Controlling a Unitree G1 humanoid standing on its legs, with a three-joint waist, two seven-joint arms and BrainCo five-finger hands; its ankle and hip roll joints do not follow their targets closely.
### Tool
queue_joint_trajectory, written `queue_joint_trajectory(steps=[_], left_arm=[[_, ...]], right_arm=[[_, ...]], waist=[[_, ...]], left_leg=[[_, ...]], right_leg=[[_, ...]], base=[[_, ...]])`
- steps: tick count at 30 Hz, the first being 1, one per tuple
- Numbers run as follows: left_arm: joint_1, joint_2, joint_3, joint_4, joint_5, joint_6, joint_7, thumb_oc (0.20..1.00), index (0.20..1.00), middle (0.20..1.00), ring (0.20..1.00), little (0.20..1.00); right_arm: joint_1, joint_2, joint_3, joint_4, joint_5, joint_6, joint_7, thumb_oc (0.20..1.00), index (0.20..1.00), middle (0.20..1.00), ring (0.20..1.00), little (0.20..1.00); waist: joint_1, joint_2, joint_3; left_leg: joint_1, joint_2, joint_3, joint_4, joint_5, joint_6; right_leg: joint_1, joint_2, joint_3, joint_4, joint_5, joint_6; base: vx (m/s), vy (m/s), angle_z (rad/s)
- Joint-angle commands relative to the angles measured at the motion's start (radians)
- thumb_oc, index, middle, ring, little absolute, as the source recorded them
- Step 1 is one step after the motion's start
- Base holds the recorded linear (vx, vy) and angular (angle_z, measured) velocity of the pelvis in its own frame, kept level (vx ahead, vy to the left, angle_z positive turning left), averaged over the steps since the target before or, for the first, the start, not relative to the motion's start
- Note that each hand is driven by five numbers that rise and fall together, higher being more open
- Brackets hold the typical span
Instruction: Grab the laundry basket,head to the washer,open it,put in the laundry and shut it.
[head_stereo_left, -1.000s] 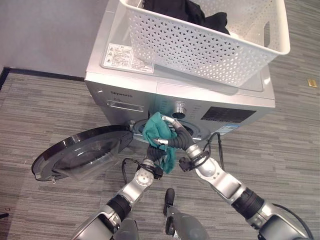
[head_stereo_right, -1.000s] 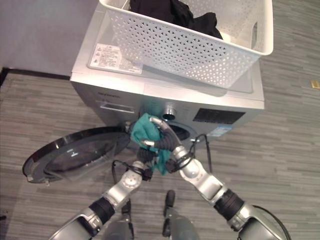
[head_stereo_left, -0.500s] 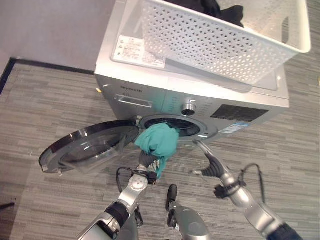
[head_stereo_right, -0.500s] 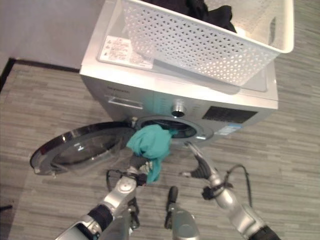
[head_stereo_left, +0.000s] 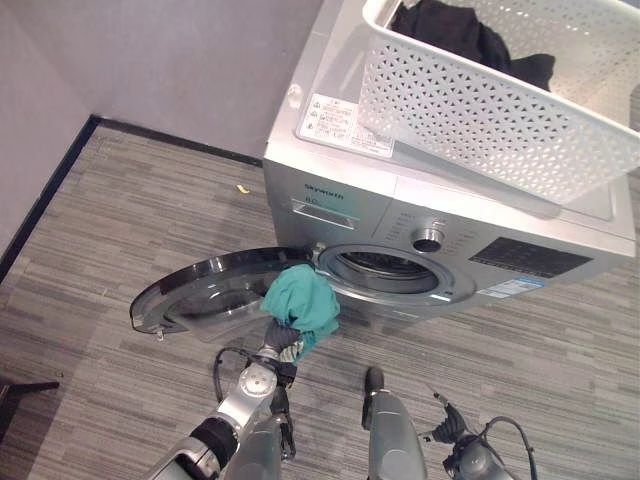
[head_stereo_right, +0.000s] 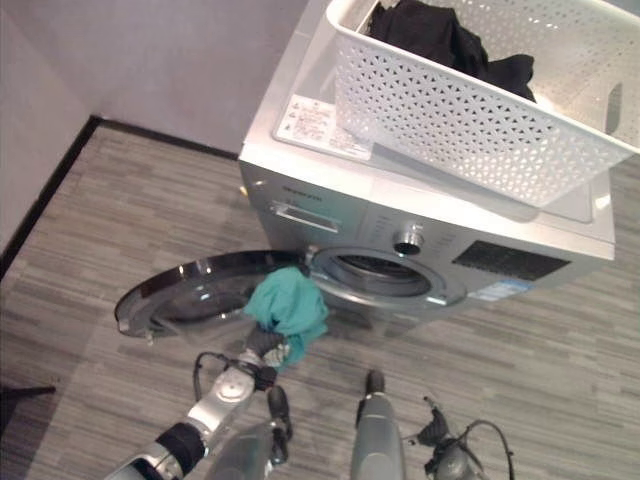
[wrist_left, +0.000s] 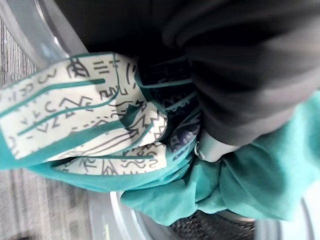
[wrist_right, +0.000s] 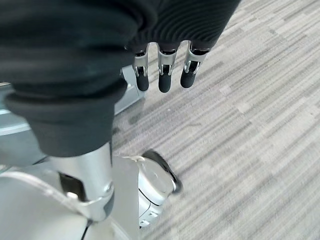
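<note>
The left hand (head_stereo_left: 283, 343) is clenched on a teal cloth (head_stereo_left: 300, 303), which hangs just in front of the washer (head_stereo_left: 440, 215), between its open door (head_stereo_left: 215, 290) and the round opening (head_stereo_left: 385, 272). In the left wrist view the fingers (wrist_left: 210, 149) are wrapped in the cloth, and a printed part of it shows.

To do this step well, I think the hand should push the bundle deep through the opening, past the rim, before letting go, so no corner falls on the door or the floor.

The right hand (wrist_right: 162, 75) hangs low, well apart from the washer, with fingers relaxed and nothing held. The basket (head_stereo_left: 500, 95) stands on top of the washer with black clothes (head_stereo_left: 455, 35) inside.
</note>
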Motion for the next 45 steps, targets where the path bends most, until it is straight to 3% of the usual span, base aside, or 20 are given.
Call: queue_joint_trajectory(steps=[1,4,7,9,13,18,27,32,33,39,41,45], left_arm=[[-0.036,-0.048,-0.018,-0.092,0.021,-0.048,-0.03,0.2,0.2,0.2,0.2,0.2],[-0.059,-0.068,-0.052,-0.093,-0.007,-0.046,-0.046,0.2,0.2,0.2,0.2,0.2],[-0.121,-0.113,-0.105,-0.085,-0.042,-0.04,-0.085,0.2,0.2,0.2,0.2,0.2],[-0.143,-0.128,-0.111,-0.08,-0.052,-0.035,-0.09,0.2,0.2,0.2,0.2,0.2],[-0.229,-0.153,-0.139,-0.098,-0.049,-0.013,-0.12,0.2,0.2,0.2,0.2,0.2],[-0.294,-0.142,-0.115,-0.074,-0.037,0.006,-0.104,0.2,0.2,0.2,0.2,0.2],[-0.372,-0.15,-0.092,-0.046,-0.071,-0.008,-0.069,0.2,0.2,0.2,0.2,0.2],[-0.445,-0.202,-0.075,-0.032,-0.11,-0.012,-0.048,0.2,0.2,0.2,0.2,0.2],[-0.463,-0.216,-0.067,-0.022,-0.112,-0.012,-0.045,0.2,0.2,0.2,0.2,0.2],[-0.532,-0.266,-0.028,0.007,-0.131,-0.014,-0.008,0.2,0.2,0.2,0.2,0.2],[-0.559,-0.28,-0.03,0.045,-0.155,-0.005,0.003,0.2,0.2,0.2,0.2,0.2],[-0.616,-0.275,0.018,0.113,-0.197,0.004,0.027,0.2,0.2,0.2,0.2,0.2]], right_arm=[[-0.024,0.014,0.04,-0.033,0.033,-0.003,-0.006,1.0,1.0,1.0,1.0,1.0],[-0.071,0.034,0.048,0.061,0.046,0.011,0.0,1.0,1.0,1.0,1.0,1.0],[-0.118,0.059,0.036,0.236,0.103,0.031,0.032,1.0,1.0,1.0,1.0,1.0],[-0.145,0.062,0.04,0.285,0.119,0.041,0.05,1.0,1.0,1.0,1.0,1.0],[-0.153,0.055,0.034,0.429,0.089,0.097,0.111,1.0,1.0,1.0,1.0,1.0],[-0.051,0.045,0.091,0.412,-0.027,0.111,0.16,1.0,1.0,1.0,1.0,1.0],[-0.116,0.009,0.065,0.423,0.036,0.108,0.164,1.0,1.0,1.0,1.0,1.0],[-0.257,-0.025,0.067,0.4,0.088,0.091,0.108,1.0,1.0,1.0,1.0,1.0],[-0.282,-0.034,0.083,0.391,0.077,0.089,0.095,1.0,1.0,1.0,1.0,1.0],[-0.348,-0.051,0.142,0.37,0.028,0.086,0.081,1.0,1.0,1.0,1.0,1.0],[-0.422,-0.028,0.165,0.361,0.084,0.077,0.078,1.0,1.0,1.0,1.0,1.0],[-0.505,-0.021,0.143,0.324,0.203,0.041,0.031,1.0,1.0,1.0,1.0,1.0]], waist=[[-0.018,0.002,0.022],[-0.013,-0.005,0.039],[-0.006,-0.021,0.04],[-0.002,-0.009,0.041],[-0.009,0.027,0.044],[-0.044,0.014,0.043],[-0.064,0.018,0.042],[-0.076,0.021,0.046],[-0.065,0.032,0.047],[-0.072,0.02,0.057],[-0.067,0.014,0.061],[-0.072,0.004,0.057]], left_leg=[[0.002,0.001,-0.068,0.101,-0.134,-0.032],[-0.026,-0.009,-0.095,0.148,-0.153,-0.044],[-0.11,-0.058,-0.156,0.202,-0.16,-0.066],[-0.141,-0.052,-0.172,0.216,-0.163,-0.073],[-0.23,-0.041,-0.22,0.184,-0.113,-0.107],[-0.264,-0.018,-0.213,0.138,-0.084,-0.119],[-0.391,-0.019,-0.163,0.213,-0.105,-0.097],[-0.483,-0.028,-0.141,0.336,-0.153,-0.082],[-0.487,-0.01,-0.144,0.371,-0.2,-0.082],[-0.611,0.004,-0.139,0.633,-0.312,-0.037],[-0.681,-0.002,-0.154,0.759,-0.367,-0.009],[-0.776,0.005,-0.165,0.893,-0.425,0.016]], right_leg=[[0.035,-0.041,-0.037,-0.087,0.156,0.013],[0.039,-0.068,-0.075,-0.129,0.192,0.028],[0.022,-0.091,-0.08,-0.115,0.258,0.049],[0.016,-0.084,-0.099,-0.116,0.261,0.05],[-0.012,-0.061,-0.133,-0.148,0.249,0.041],[-0.054,-0.026,-0.126,-0.174,0.256,0.037],[-0.214,-0.031,-0.077,-0.131,0.268,0.037],[-0.307,-0.046,-0.04,-0.066,0.258,0.032],[-0.319,-0.029,-0.032,-0.04,0.229,0.037],[-0.476,-0.009,0.026,0.179,0.165,0.021],[-0.544,0.01,0.049,0.278,0.135,0.009],[-0.642,0.046,0.081,0.408,0.08,-0.01]], base=[[0.09,-0.129,0.63],[0.09,-0.169,0.66],[0.08,-0.212,0.64],[0.02,-0.203,0.58],[-0.03,-0.195,0.56],[-0.03,-0.038,0.24],[-0.07,0.047,-0.14],[-0.07,0.061,-0.13],[0.0,0.089,-0.13],[-0.06,0.059,-0.29],[-0.08,0.016,-0.22],[-0.06,0.03,-0.08]])
